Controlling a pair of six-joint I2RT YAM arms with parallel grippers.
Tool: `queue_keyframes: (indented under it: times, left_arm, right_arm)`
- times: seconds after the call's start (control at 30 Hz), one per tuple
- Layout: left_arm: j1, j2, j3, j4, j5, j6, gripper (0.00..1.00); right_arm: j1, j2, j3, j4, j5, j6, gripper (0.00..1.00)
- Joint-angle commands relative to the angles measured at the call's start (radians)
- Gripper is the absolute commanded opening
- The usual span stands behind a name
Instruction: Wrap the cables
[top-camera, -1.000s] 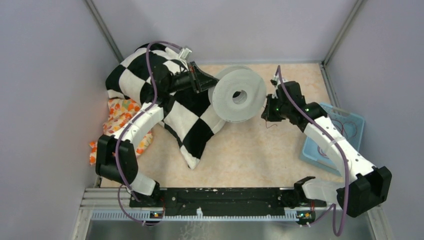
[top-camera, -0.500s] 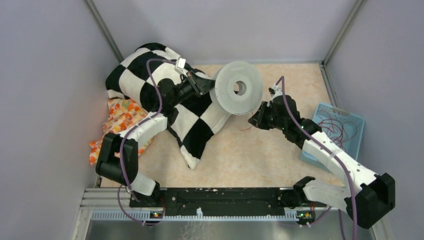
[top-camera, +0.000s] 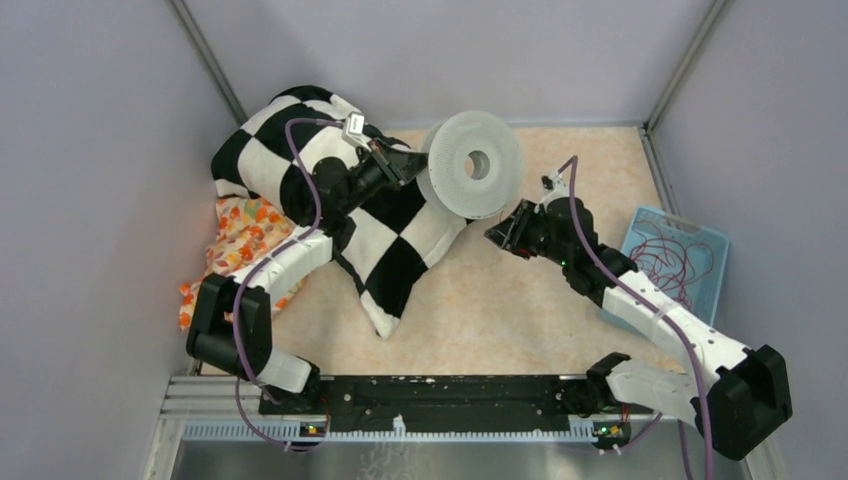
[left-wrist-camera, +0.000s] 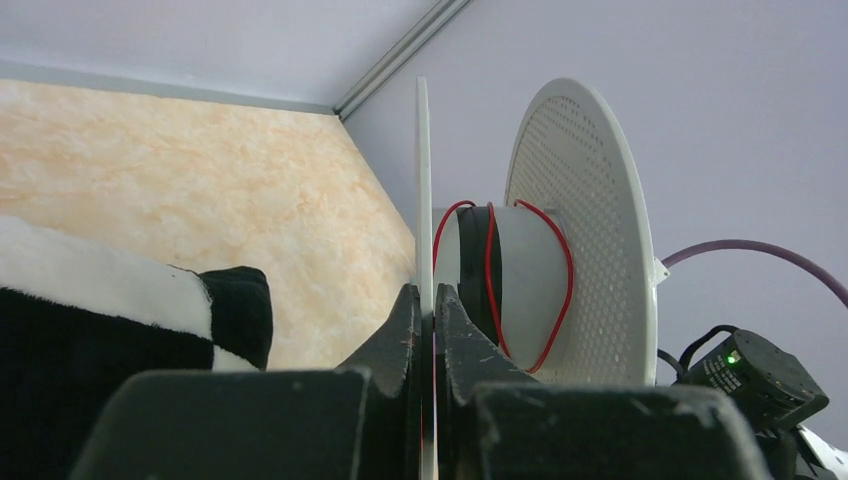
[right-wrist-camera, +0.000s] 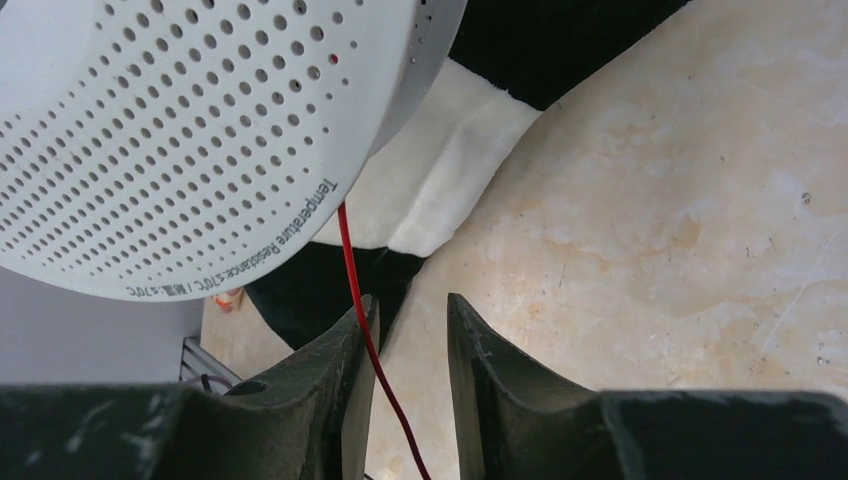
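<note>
A white perforated spool (top-camera: 470, 165) is held in the air over the far middle of the table. My left gripper (top-camera: 418, 170) is shut on its near flange (left-wrist-camera: 423, 180), seen edge-on between the jaws (left-wrist-camera: 428, 300). A thin red cable (left-wrist-camera: 492, 270) loops around the spool's core. My right gripper (top-camera: 490, 232) sits just below and right of the spool. Its jaws (right-wrist-camera: 410, 310) stand apart, and the red cable (right-wrist-camera: 352, 260) runs down from the spool's rim (right-wrist-camera: 200, 150) between them, against the left finger. More cables (top-camera: 675, 260) lie in the blue basket.
A black-and-white checkered pillow (top-camera: 390, 240) lies under the left arm, with a floral cloth (top-camera: 240, 225) to its left. The blue basket (top-camera: 622, 300) stands at the right edge. Grey walls close in the table.
My right gripper has moved a little left, still at the spool's lower right. My left arm has shifted the spool a little left and back.
</note>
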Motion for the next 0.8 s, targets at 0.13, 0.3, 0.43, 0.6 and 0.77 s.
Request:
queue_keyframes:
  times: [0.13, 0.3, 0.43, 0.6, 0.77]
  left_arm:
    - [-0.001, -0.073, 0.058, 0.049, -0.044, 0.071, 0.0]
    - [-0.001, -0.067, 0.063, 0.058, -0.019, 0.08, 0.0]
    - [-0.001, -0.07, 0.063, 0.049, -0.021, 0.09, 0.0]
    - [-0.003, -0.087, 0.095, -0.061, -0.068, 0.131, 0.0]
    - [-0.051, -0.1, 0.108, -0.152, -0.212, 0.136, 0.0]
  right_arm:
    - [0.01, -0.083, 0.04, -0.051, 0.012, -0.016, 0.34]
    - [0.009, -0.128, 0.015, -0.065, 0.05, -0.009, 0.11]
    - [0.009, -0.124, 0.032, -0.092, 0.046, -0.022, 0.0]
    - [0.009, -0.115, 0.048, -0.108, 0.018, -0.055, 0.0]
    - [0.034, -0.037, 0.085, -0.083, -0.02, -0.062, 0.0]
